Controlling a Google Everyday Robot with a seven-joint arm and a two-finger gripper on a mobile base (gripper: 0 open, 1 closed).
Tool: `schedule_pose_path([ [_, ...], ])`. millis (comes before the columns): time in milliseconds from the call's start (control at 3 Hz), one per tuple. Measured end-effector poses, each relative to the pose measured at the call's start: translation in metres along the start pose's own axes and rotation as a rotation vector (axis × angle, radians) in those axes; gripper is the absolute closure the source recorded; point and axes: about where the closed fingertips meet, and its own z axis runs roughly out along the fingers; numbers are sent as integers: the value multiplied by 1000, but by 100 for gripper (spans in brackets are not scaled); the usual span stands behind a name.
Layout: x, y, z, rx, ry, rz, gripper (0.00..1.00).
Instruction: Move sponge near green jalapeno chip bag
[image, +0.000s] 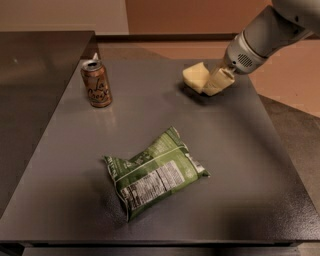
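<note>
The nearest part of the dark grey table (250, 200) carries only 1 thing: the green jalapeno chip bag (155, 174), which lies flat and crumpled just left of the table's middle. Its white nutrition panel faces up and sits toward the near end, and its long side runs at a slant from near left to far right. A white stripe shows at its right corner. Bare tabletop surrounds the bag on every side, and nothing touches it.

Farther back on the left stands a brown-orange soda can (96, 84), upright, with its opened top showing. It is close to the table's left edge and well apart from the bag.

At about the same depth on the right, near the far right corner, is the sponge (194, 76), a pale yellow block with rounded edges. It is tilted, with a dark shadow on the table just beneath it, and it is well apart from the bag, farther from it than the can is. The gripper (214, 83) is at the sponge's right side and holds it, its cream-yellow tip pressed against the block. The grey-white arm (265, 37) reaches down to it from the far right corner of the view.

Beyond the table lies a tan floor (165, 50), and to the left a second dark surface (35, 75) adjoins it.
</note>
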Motion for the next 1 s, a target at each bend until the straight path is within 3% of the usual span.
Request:
schedule_pose_path([
  [1000, -6, 108, -35, -304, -36, -101, 100],
])
